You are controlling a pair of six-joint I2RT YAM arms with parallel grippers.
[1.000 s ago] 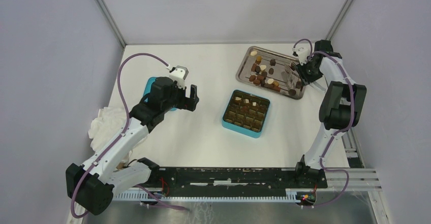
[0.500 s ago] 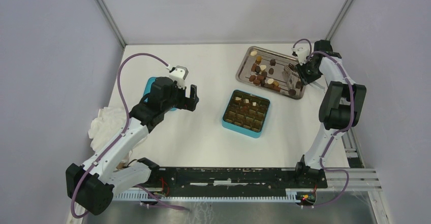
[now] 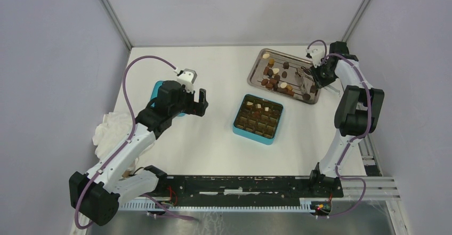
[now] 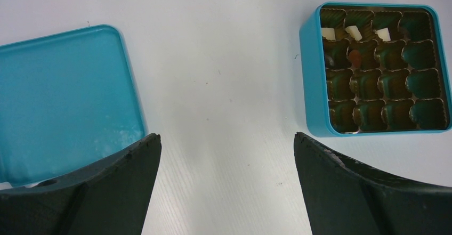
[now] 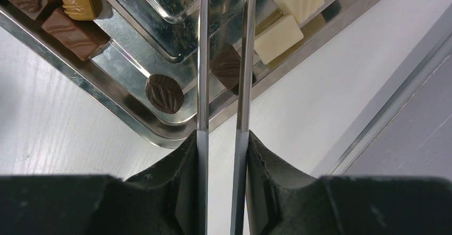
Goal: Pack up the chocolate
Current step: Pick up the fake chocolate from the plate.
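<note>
Pinching tool: the right gripper (image 5: 223,136) is closed narrow on the long metal tweezers (image 5: 202,59), one blade against each finger. I judge this is so that a squeeze of the fingers closes the fine tips on bonbons too small for the fingers themselves.
Supply: most of the chocolate (image 3: 274,75) lies loose on the steel tray (image 5: 122,59), upper right of the top view.
Likely target: a dark piece (image 5: 226,67) shows between the two blades at centre frame. The tips run out of the top of the wrist view, so I cannot tell whether anything is pinched.
Neighbours: a round leaf-stamped piece (image 5: 164,92) lies just left of the blades, and cream squares (image 5: 277,30) lie upper right.
Box: the teal box (image 4: 312,75) stands open at centre table, with three cream pieces in one edge row and most cells bare.
Lid: the lid (image 4: 58,96) lies flat, well apart at left, out of the packing path.
Idle arm: the left gripper (image 4: 225,139) hangs wide open and empty over the white table (image 4: 224,59), between lid and box.
Progress: early, by my reading.
</note>
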